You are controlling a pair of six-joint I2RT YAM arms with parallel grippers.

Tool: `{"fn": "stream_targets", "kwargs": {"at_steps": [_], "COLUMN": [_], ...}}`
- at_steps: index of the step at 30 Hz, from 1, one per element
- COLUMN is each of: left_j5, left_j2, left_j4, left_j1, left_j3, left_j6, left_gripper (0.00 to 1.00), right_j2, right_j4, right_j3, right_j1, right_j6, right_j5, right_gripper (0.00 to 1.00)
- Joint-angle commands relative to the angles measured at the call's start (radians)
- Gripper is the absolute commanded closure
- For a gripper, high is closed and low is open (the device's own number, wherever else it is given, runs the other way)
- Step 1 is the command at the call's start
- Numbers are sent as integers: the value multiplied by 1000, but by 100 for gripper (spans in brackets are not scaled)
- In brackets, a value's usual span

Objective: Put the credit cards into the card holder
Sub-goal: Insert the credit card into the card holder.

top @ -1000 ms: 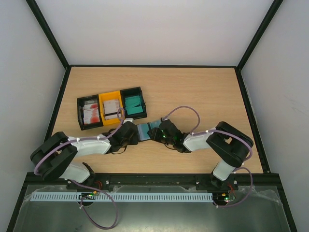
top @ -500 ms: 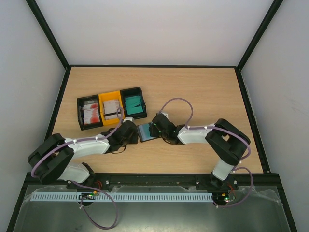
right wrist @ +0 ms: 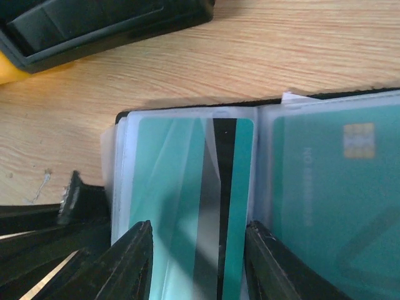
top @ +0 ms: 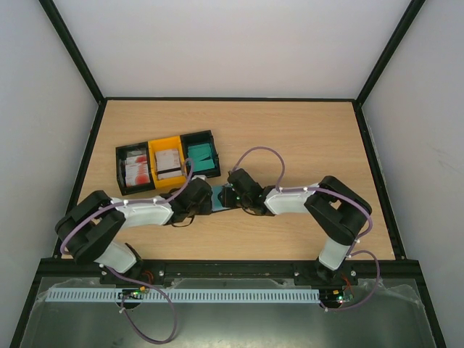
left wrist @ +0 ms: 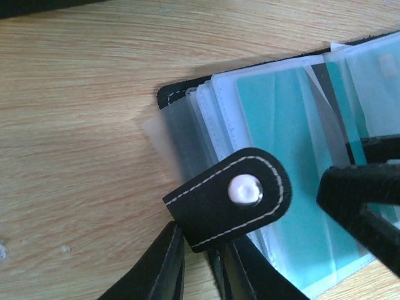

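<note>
The left arm [top: 138, 212] lies low from the lower left of the top view towards the middle. The right arm [top: 297, 199] comes in likewise from the lower right. Their wrists nearly meet at the centre of the wooden table [top: 312, 138].

The left gripper [top: 201, 197] has its fingers [left wrist: 167, 269] drawn close together on the black edge of the card holder [top: 220, 201], at the bottom of its wrist view. The right gripper [top: 236, 187] has its fingers [right wrist: 128, 262] set apart over a teal card with a dark stripe [right wrist: 165, 187]. Whether they pinch that card cannot be told.

The holder lies open between the two grippers, and both largely cover it from above. In the upper left of the table stand three bins in a row:
- A black bin [top: 119, 172] holds red-and-white cards [top: 136, 171].
- A yellow bin [top: 165, 141] holds white cards [top: 169, 162].
- Another black bin [top: 200, 135], just above the left wrist, holds teal cards [top: 201, 155].

In the wrist views the clear sleeves are fanned. A teal card with a chip [right wrist: 325, 206] fills the right-hand sleeve, cut off by the frame. The snap tab [left wrist: 231, 197] lies across the sleeves.
</note>
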Motion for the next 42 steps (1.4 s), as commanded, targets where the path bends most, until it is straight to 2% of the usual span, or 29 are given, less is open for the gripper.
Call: {"fn": "stream_targets", "kwargs": {"at_steps": [1,7,13,15,17,20,23,25,27,30,32,39,42], "left_j5": [32,32,-41,-68,-92,-77,-110,-113,-114,-109,-82,-61,-72], "left_j2": [38,44,6,-32,-78,-126,-129,-118,-113,-112,-110,-25,31], "left_j4": [-24,-29,-108,-156,-214,-310,-441,-502,-537,-574,-582,-590,-590], "left_j1": [2,1,2,2,2,4,27,73,137,209,234,242,252], "left_j3": [21,44,76,93,130,219,339,397,422,415,389,329,353], "left_j6": [28,48,44,48,78,181,254,283,295,292,297,320,330], "left_gripper": [81,81,80,77,70,50,44,46,52,62,66,70,69], "right_j2": [18,19,-17,-77,-148,-243,-300,-310,-306,-299,-300,-304,-302], "right_j4": [11,-19,-141,-144,-132,-130,-122,-122,-126,-120,-111,-93,-94], "right_j3": [15,52,80,58,29,5,-10,-10,-2,1,-8,-51,-57], "right_j1": [8,6,6,6,5,2,-6,-9,-12,-13,-14,-15,-15], "right_j6": [-24,-43,-18,-9,-4,0,-3,-5,-7,-3,2,12,2], "right_j5": [-110,-70,190,222,228,225,186,167,149,124,108,66,54], "right_gripper": [60,57,54,53,51,48,46,46,45,46,46,45,45]}}
